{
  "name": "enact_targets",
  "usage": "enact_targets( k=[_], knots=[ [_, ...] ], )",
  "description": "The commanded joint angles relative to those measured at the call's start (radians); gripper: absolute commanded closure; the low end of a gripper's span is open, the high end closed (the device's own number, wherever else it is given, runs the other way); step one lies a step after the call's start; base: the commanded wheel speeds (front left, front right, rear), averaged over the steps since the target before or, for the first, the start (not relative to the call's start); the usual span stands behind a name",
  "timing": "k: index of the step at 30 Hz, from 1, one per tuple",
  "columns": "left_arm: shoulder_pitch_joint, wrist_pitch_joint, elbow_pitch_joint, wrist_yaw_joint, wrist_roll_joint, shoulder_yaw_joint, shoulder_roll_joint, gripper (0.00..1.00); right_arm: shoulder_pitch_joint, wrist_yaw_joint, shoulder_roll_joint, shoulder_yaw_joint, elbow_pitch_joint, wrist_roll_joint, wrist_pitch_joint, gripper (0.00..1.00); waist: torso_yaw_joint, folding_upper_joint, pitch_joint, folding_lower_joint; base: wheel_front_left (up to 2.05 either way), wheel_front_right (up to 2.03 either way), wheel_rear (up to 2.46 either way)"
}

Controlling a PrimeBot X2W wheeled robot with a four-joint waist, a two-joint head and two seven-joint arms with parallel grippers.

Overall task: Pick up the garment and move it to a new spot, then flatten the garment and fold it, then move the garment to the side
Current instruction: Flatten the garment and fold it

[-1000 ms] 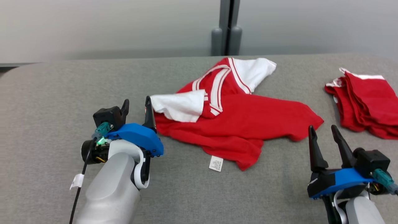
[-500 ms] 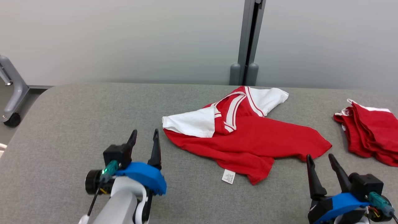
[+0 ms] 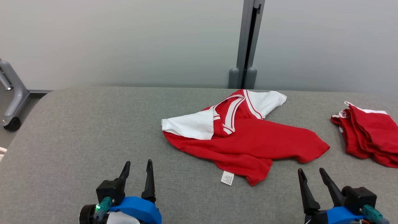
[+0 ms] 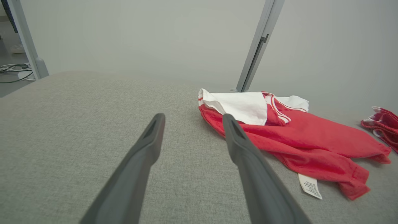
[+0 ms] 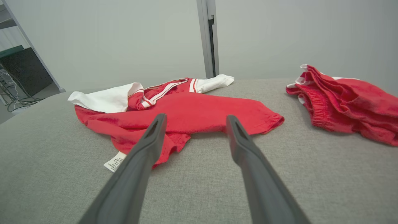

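Observation:
The garment is a red shirt with white sleeves and a white-striped collar, lying crumpled in the middle of the grey padded table, its white label hanging out at the near hem. My left gripper is open and empty at the near edge, well short and left of the white sleeve. My right gripper is open and empty too, just short of the shirt's right hem corner. The left wrist view has the garment ahead to the right of the left gripper. In the right wrist view the garment lies straight ahead of the right gripper.
A second red piece of clothing lies bunched at the table's right edge, also seen as red clothing in the right wrist view. A grey post stands behind the table against the pale wall. A wheeled metal frame stands off the table's left end.
The head camera has tilted up, so the picture shifted. Both grippers have drawn back toward the near edge; the left one has left the white sleeve's side. The garment lies as before.

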Motion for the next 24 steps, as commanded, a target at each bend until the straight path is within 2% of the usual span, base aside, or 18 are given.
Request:
enact_targets(
  k=[1,18,24],
  knots=[
    [0.008,-0.004,-0.009,0.005,-0.005,0.007,-0.003,0.00,0.012,0.000,-0.003,0.004,0.005,0.010,-0.005,0.00,-0.002,0.0001,-0.001,0.0001,0.00,0.00,0.00],
    [0.006,-0.004,-0.015,0.012,-0.004,-0.008,-0.007,0.00,-0.019,0.000,-0.003,-0.009,0.025,-0.009,-0.008,0.00,-0.001,0.0001,0.002,0.0001,0.00,0.00,0.00],
    [0.001,-0.004,-0.026,0.019,-0.005,-0.007,-0.003,0.00,-0.039,0.000,-0.003,-0.042,0.037,-0.073,0.008,0.00,0.007,0.0001,0.016,0.0001,0.00,0.00,0.00]
  ],
)
